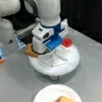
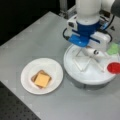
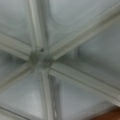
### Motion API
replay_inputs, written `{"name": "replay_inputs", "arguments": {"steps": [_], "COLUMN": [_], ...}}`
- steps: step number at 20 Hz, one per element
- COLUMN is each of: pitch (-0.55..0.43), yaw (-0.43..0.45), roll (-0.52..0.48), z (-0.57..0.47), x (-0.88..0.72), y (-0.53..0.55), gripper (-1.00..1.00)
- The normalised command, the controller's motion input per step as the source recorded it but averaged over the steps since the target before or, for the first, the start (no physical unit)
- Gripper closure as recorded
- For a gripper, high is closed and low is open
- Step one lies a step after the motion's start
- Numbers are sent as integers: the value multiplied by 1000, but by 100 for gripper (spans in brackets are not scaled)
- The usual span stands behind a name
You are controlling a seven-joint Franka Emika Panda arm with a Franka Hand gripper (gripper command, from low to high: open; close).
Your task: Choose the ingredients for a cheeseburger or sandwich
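Hand (image 1: 40,55) beside toast (image 1: 30,50), fingertips hidden; can't tell if it holds anything.

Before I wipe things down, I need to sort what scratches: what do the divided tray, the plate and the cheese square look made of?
Divided tray: looks like moulded white plastic, smooth with a dull sheen; thin ribs meet at a hub. Plate: plain matte white, plastic or paper, can't tell which. Cheese square: flat, uniform yellow-orange, sharp-cornered, probably toy plastic or foam. The gripper hangs over the tray.

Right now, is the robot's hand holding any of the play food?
It cannot be told. The gripper is low over the round divided tray, beside the toast, but its fingertips are hidden. The wrist view shows tray dividers and a brown edge of the toast.
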Motion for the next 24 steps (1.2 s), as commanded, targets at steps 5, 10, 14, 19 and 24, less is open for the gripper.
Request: {"name": "replay_inputs", "arguments": {"steps": [5,10,14,19,24], "pitch": [-158,-173,-217,-224,-217], "yaw": [-83,-26,23,71,81], "roll": [26,49,37,45,68], "z": [-176,-219,-248,-240,-182], "x": [-207,-258,-267,-266,-229], "y": [208,78,24,43,115], "gripper": [-100,-100,-100,-100,-100]}}
